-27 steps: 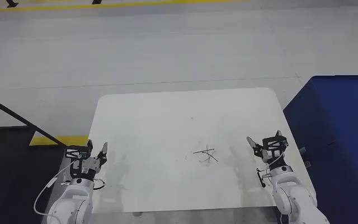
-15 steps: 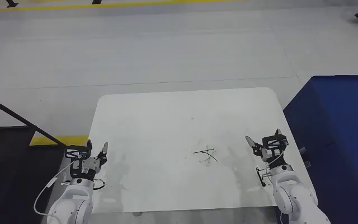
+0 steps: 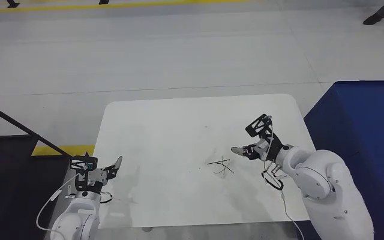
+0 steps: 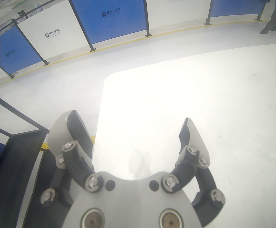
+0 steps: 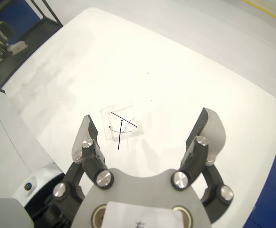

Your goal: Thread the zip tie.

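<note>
Several thin black zip ties (image 3: 221, 165) lie crossed on the white table (image 3: 168, 126), right of its centre. In the right wrist view the zip ties (image 5: 121, 127) rest on a small clear plastic sheet (image 5: 139, 131). My right gripper (image 3: 249, 137) hovers just right of the ties, open and holding nothing; the right wrist view has the gripper (image 5: 146, 114) above and short of them. At the table's front left corner, my left gripper (image 3: 101, 165) is open with nothing in it, far from the ties. The left wrist view looks past that gripper (image 4: 129, 116) onto bare table.
A blue bin (image 3: 354, 132) stands against the table's right edge, close behind the right arm. A black frame (image 3: 24, 129) runs along the left side, with a yellow floor line (image 3: 60, 150) near it. Blue and white barrier panels (image 4: 116, 19) stand across the floor.
The right arm has swung in from the table's right edge toward the zip ties, its gripper turned and still open. The left gripper opened wider at its corner.
</note>
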`<move>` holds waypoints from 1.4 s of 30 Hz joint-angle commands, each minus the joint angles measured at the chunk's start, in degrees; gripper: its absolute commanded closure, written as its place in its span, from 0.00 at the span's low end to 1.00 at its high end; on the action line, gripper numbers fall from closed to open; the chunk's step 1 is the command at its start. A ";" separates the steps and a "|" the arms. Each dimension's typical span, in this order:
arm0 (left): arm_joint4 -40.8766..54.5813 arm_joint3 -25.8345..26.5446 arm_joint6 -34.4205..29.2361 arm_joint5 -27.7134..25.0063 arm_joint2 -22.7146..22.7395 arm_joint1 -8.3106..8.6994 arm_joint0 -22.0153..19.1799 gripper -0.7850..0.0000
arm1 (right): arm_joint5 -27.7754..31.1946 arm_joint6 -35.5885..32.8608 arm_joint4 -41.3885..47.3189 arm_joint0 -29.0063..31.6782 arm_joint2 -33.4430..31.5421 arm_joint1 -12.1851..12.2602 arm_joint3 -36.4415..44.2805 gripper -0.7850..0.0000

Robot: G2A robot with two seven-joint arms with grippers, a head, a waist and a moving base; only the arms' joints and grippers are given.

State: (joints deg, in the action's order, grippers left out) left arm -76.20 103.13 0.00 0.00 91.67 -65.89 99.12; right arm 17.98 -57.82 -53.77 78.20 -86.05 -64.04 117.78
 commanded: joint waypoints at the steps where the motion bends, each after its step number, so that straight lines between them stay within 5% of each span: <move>1: 0.00 0.00 0.00 0.00 0.00 0.00 0.00 0.00 | 0.00 0.38 0.11 0.19 -0.20 0.00 0.00 0.00; 8: 0.00 0.00 0.00 0.00 0.00 0.00 0.00 0.00 | -0.16 0.83 1.11 0.39 -0.19 -0.05 -0.38 0.00; 10: 0.00 0.00 0.00 0.00 0.00 0.00 0.00 0.00 | -0.53 2.22 9.28 -0.01 -1.77 -0.17 -2.40 0.00; 13: 0.00 0.00 0.00 0.00 0.00 0.00 0.00 0.00 | 4.04 -10.46 12.88 -4.58 -0.90 0.61 -2.85 0.00; 19: 0.00 0.00 0.00 0.00 0.00 0.00 0.00 0.00 | -2.96 -29.48 18.46 -19.33 10.37 0.32 -8.11 0.00; 22: 0.00 0.00 0.00 0.00 0.00 0.00 0.00 0.00 | -2.75 -30.18 14.13 -25.10 17.51 0.23 -12.27 0.00; 33: 0.00 0.00 0.00 0.00 0.00 0.00 0.00 0.00 | 1.61 -26.88 17.07 -24.69 18.80 0.66 -13.55 0.00; 38: 0.00 0.00 0.00 0.00 0.00 0.00 0.00 0.00 | -1.61 -30.11 15.55 -30.61 28.40 1.67 -17.32 0.00; 42: 0.00 0.00 0.00 0.00 0.00 0.00 0.00 0.00 | -2.01 -30.18 17.76 -38.56 38.94 1.61 -27.73 0.00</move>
State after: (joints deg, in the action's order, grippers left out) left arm -76.20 103.13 0.00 0.00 91.67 -65.89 99.12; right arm 16.05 -88.10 -37.41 42.13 -50.32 -62.32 92.94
